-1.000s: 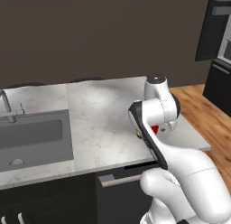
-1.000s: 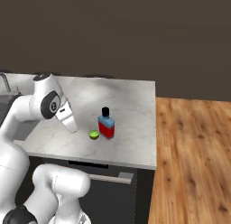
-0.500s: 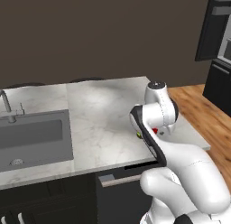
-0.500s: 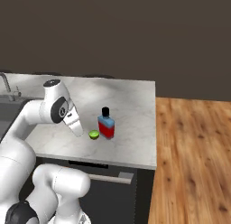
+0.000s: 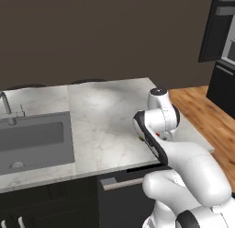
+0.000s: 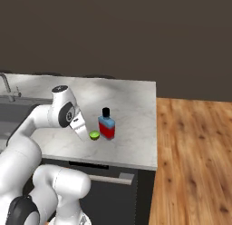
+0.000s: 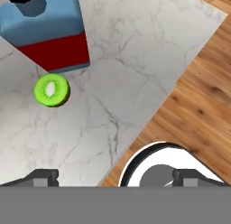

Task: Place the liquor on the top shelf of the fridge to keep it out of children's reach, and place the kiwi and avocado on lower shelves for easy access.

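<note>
Nothing is stored yet: the liquor (image 6: 107,124) and a halved kiwi (image 7: 52,90) stand near the counter's (image 6: 136,108) front edge, below the wide, empty gripper (image 7: 115,175).

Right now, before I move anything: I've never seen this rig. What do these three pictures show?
The white machine is a robot arm on a driving base. Two pictures look over it from behind, left and right. The third looks down from a camera on its hand. On the marble counter stand a red and blue bottle and a small green fruit beside it. A sink sits further left. The gripper is open and holds nothing.
</note>
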{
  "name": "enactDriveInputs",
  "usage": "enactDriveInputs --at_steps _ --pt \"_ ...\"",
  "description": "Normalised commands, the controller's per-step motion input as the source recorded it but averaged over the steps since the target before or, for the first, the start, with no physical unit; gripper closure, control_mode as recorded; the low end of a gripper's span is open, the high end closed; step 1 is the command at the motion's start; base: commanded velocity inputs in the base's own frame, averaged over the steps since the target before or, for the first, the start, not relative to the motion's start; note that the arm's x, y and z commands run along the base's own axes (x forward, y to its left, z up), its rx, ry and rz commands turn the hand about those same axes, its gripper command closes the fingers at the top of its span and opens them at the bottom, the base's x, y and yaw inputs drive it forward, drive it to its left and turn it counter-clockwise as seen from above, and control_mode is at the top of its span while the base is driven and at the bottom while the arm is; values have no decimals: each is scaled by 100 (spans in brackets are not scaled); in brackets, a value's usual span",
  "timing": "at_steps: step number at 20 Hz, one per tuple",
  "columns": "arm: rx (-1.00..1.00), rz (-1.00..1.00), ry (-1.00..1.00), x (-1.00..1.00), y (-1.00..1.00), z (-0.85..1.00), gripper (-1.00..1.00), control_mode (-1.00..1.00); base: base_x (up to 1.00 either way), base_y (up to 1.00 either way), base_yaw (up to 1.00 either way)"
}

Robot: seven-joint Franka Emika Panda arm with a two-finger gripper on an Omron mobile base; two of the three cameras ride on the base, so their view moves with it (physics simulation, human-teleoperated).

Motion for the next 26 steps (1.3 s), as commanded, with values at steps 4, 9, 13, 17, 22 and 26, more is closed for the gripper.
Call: enactDriveInputs --at_steps 4,9,13,17,22,26 --pt "0 0 1 16 0 -23 -100 -100 0 0 0" --pt "0 0 0 20 0 -13 -100 -100 0 0 0" --pt "0 0 0 20 0 -14 -100 -100 0 0 0" --pt "0 0 0 18 -1 -16 -100 -100 0 0 0" --pt "0 0 1 16 0 -18 -100 -100 0 0 0" --pt "0 0 1 16 0 -17 -100 -100 0 0 0"
